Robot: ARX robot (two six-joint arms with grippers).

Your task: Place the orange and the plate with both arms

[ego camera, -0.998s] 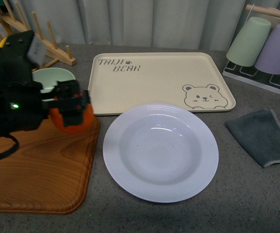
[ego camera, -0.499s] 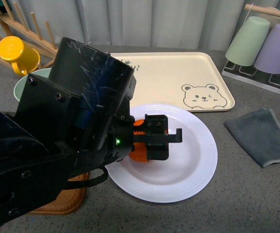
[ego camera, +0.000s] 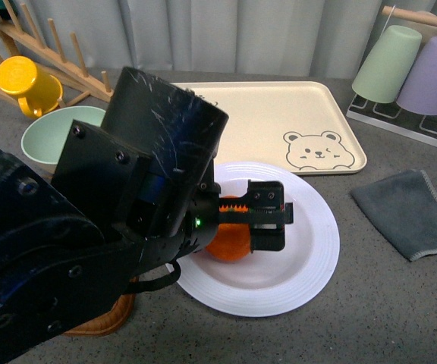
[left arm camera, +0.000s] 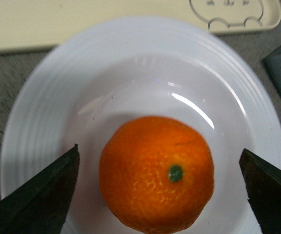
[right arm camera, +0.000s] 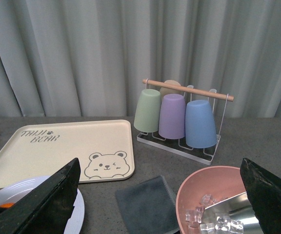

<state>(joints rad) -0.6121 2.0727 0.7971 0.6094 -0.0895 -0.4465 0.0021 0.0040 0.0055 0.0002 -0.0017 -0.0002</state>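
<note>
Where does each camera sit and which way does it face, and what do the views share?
Front view: on the robot's body, facing forward; the left arm fills the near left, its left tool straddling the orange.
Left wrist view: on the left wrist, looking down at the orange resting in the plate; both fingers show, clear of the fruit.
Right wrist view: on the right wrist, facing curtain, cup rack and bear tray; the open right tool frames it.
All three show plate and bear tray.
</note>
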